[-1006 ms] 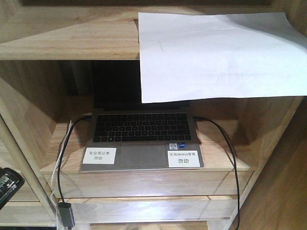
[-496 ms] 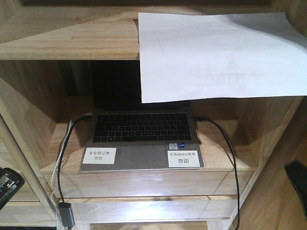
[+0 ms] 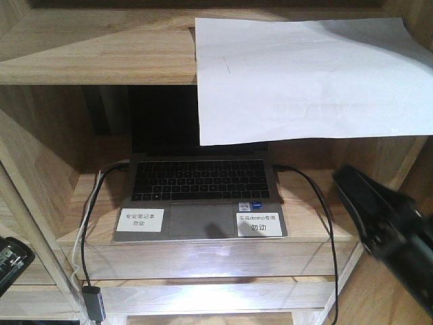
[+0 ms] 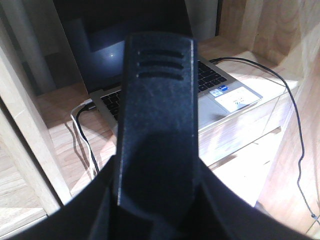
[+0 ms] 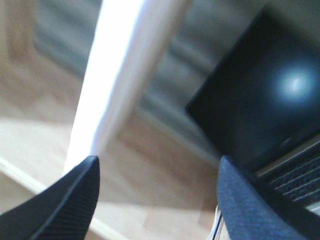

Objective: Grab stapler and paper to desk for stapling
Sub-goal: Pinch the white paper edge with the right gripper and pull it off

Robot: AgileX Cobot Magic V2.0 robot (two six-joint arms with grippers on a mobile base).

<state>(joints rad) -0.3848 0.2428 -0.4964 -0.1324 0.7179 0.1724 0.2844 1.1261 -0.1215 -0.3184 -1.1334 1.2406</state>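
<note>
The paper (image 3: 304, 74) is a white sheet lying on the upper shelf, its front part drooping over the shelf edge; in the right wrist view it shows as a blurred white strip (image 5: 120, 75). My right gripper (image 3: 352, 193) is open and empty below the paper's right half, at the right side of the laptop compartment; its fingers (image 5: 75, 200) stand wide apart. My left gripper (image 4: 157, 200) is shut on the stapler (image 4: 157, 110), a long black body with three slots. The stapler's end with silver parts peeks in at the lower left (image 3: 8, 261). The desk is out of view.
An open laptop (image 3: 199, 196) with two white labels sits in the shelf compartment under the paper. Black cables (image 3: 325, 223) run from both its sides down over the shelf front. Wooden side walls (image 3: 40, 156) close the compartment in.
My right gripper has come into the front view from the lower right, rising up and leftward toward the laptop compartment. The paper and the left arm have not moved.
</note>
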